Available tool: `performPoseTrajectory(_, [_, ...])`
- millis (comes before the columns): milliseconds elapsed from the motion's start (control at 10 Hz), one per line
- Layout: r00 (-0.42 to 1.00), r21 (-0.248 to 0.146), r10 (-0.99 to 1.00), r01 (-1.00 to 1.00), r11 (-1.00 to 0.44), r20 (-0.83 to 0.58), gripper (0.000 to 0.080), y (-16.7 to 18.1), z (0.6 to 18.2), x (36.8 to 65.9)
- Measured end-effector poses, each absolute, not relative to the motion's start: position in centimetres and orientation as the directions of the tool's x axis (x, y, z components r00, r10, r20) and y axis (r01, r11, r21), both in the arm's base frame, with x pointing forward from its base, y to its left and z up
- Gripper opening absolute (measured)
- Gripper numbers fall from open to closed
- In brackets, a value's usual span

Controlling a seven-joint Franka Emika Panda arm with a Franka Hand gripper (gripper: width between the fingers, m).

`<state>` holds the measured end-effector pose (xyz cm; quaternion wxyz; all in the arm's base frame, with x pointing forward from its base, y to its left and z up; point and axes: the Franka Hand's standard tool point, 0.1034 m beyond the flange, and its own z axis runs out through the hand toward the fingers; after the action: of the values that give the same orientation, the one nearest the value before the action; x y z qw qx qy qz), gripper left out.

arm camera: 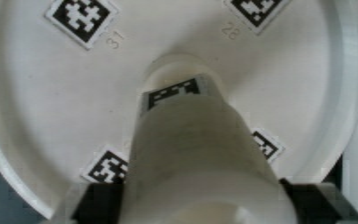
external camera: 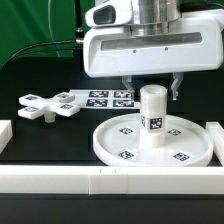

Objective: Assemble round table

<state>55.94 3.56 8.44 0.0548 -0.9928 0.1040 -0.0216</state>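
The large round rimmed disc [external camera: 112, 150] lies flat on the black table, tags facing up. The short thick post [external camera: 152, 118] stands upright in its middle. My gripper [external camera: 152, 95] comes down from above and is shut on the post's upper part, one finger on each side. In the wrist view the post [arm camera: 194, 150] fills the space between the two dark pads [arm camera: 101, 200], with the disc [arm camera: 158, 40] beneath it. The four-armed cross piece [external camera: 45, 106] stands on its short stem on the table toward the exterior view's left, apart from the disc.
The marker board [external camera: 105, 97] lies flat behind the disc. Long white border blocks run along the front [external camera: 60, 182], with one at the exterior view's left edge [external camera: 5, 130] and one at its right [external camera: 214, 135]. A green backdrop stands behind.
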Motion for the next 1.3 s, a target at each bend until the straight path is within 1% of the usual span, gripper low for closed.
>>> performPoseTrajectory(400, [0.918,-0.133,-0.397,-0.393,-0.910,0.003,0.0409,3.52,8.39,55.91])
performPoseTrajectory(500, [0.857,-0.146,-0.515,-0.512,-0.846,-0.024,0.0409,3.45,8.34,55.80])
performPoseTrajectory(600, [0.817,-0.151,-0.575,-0.574,-0.805,-0.043,0.0409,3.45,8.32,55.73])
performPoseTrajectory(900, [0.601,-0.151,-0.791,-0.797,-0.584,-0.113,0.0409,3.56,8.28,55.68])
performPoseTrajectory(1000, [0.522,-0.150,-0.842,-0.851,-0.503,-0.138,0.0409,3.61,8.27,55.68])
performPoseTrajectory(1100, [0.456,-0.139,-0.877,-0.888,-0.438,-0.150,0.0409,3.80,8.26,55.70])
performPoseTrajectory(1300, [0.371,-0.130,-0.913,-0.927,-0.352,-0.172,0.0409,3.77,8.17,55.80])
